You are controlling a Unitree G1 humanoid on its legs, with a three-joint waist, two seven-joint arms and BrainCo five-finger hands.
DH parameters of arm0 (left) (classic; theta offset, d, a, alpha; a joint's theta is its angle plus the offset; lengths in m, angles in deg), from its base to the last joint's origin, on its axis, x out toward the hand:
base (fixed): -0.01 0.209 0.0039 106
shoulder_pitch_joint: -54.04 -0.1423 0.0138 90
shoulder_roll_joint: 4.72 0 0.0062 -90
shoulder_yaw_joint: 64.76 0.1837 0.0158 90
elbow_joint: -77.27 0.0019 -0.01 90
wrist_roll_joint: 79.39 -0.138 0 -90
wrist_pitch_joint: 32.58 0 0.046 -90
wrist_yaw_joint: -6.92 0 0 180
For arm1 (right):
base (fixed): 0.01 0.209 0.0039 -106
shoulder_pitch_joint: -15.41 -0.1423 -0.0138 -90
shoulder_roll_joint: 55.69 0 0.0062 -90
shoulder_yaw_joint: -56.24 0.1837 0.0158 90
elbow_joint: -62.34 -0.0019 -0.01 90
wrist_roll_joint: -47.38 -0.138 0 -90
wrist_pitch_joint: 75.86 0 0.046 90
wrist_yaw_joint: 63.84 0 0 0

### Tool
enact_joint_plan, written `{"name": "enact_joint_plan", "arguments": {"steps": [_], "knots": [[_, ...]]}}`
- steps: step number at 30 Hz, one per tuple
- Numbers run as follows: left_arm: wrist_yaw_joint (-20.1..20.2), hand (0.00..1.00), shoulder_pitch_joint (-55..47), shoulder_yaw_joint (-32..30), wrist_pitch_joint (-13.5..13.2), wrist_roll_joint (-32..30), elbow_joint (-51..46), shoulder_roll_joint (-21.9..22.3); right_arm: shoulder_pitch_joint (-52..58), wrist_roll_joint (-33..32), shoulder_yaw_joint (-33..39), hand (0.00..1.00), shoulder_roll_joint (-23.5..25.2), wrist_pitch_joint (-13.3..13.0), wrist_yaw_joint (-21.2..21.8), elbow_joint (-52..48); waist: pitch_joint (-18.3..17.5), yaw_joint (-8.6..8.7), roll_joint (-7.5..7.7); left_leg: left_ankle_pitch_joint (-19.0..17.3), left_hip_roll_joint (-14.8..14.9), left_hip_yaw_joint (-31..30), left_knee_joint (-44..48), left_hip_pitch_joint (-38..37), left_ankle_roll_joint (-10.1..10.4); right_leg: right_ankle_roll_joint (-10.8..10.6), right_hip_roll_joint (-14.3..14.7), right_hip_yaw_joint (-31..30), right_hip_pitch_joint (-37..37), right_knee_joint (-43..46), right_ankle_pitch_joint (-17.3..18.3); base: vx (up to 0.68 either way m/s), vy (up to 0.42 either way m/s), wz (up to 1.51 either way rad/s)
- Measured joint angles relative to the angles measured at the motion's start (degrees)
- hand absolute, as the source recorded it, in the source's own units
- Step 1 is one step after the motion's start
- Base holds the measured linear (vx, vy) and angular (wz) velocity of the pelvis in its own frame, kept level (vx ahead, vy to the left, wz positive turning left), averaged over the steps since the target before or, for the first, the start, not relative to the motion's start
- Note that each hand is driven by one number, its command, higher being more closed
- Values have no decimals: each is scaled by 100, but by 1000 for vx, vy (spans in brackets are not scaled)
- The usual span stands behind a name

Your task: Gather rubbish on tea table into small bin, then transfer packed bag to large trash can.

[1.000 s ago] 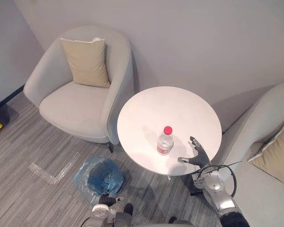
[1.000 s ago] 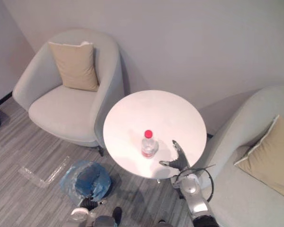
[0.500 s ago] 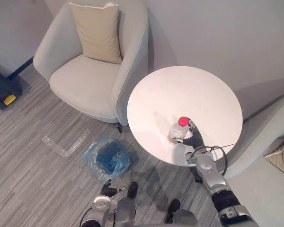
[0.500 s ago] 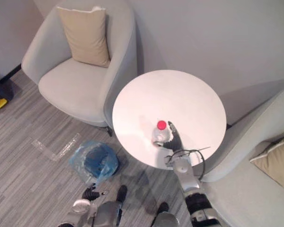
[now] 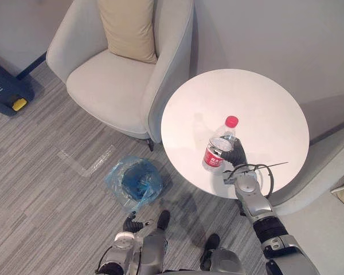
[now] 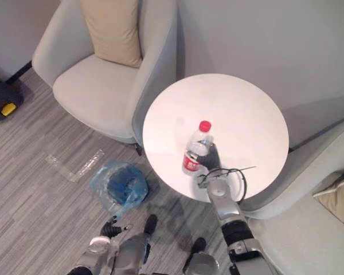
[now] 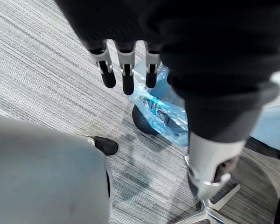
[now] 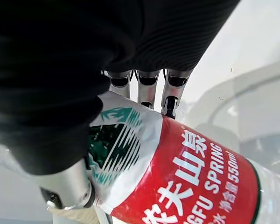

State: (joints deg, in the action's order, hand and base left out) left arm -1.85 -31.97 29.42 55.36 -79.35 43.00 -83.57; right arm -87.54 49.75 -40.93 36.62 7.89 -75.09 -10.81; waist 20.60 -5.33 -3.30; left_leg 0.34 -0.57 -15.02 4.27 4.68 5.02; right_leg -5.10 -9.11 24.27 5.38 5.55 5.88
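While your right hand [image 5: 236,155] curls round the bottle [image 5: 217,151] at its middle, judge it light, thin-walled, slippery; left hand [image 7: 126,73] hangs slack, bin [image 5: 119,179] at table's [image 5: 246,97] 8 o'clock.

Part of the bottle [image 5: 222,140] behind the right hand [image 5: 237,154]; cushion [image 5: 129,28] top past the upper edge

A second ago the right hand [image 5: 237,156] was spread open over the table [image 5: 264,97], off at the bottle's [image 5: 217,153] 4 o'clock. Now it's moved in and wrapped round it, and the bottle's gone from upright to tilted, red cap [image 5: 231,121] leaning toward 1 o'clock. Camera's swung too.
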Motion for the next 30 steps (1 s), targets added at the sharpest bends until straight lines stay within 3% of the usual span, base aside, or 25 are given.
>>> {"name": "enact_joint_plan", "arguments": {"steps": [8,13,18,25,28,29,30], "knots": [[18,0,-19,-3,39,-168,113,-27,1217,-12,23,100,44,-48,404,-1057,-52,181,52,0,40,182,-27,-241,0,-17,-3,-255,112,3,5,-46,12,-15],[27,0,-100,26,160,-283,305,-80,2009,121,36,100,257,-57,449,-1636,-396,314,178,10,115,401,-146,-425,4,-26,23,-488,115,2,-1,-27,1,-24],[25,0,-146,175,199,-327,347,-128,2285,519,26,100,267,-102,425,-1885,-549,338,242,9,126,516,-173,-616,3,-40,20,-617,228,-8,-21,-30,11,-12],[20,0,-235,257,237,-326,349,-114,2587,895,-74,100,289,-113,384,-2282,-694,362,157,11,153,503,-81,-649,5,-21,81,-604,376,-110,-100,-42,-4,1],[18,0,-210,390,213,-330,329,-110,2568,894,-145,100,234,-147,332,-2369,-710,374,80,43,176,495,146,-266,3,67,104,-400,203,75,-3,-122,-27,36],[19,0,-198,423,211,-329,328,-102,2559,894,-152,100,215,-154,330,-2403,-706,392,38,64,189,620,224,-145,-62,121,104,-334,140,154,46,-142,-33,45],[23,0,-185,426,195,-339,312,-94,2543,901,-171,100,206,-155,310,-2442,-708,399,0,-221,284,1218,242,-1,-1048,167,105,-291,26,238,102,-124,-59,59]]}}
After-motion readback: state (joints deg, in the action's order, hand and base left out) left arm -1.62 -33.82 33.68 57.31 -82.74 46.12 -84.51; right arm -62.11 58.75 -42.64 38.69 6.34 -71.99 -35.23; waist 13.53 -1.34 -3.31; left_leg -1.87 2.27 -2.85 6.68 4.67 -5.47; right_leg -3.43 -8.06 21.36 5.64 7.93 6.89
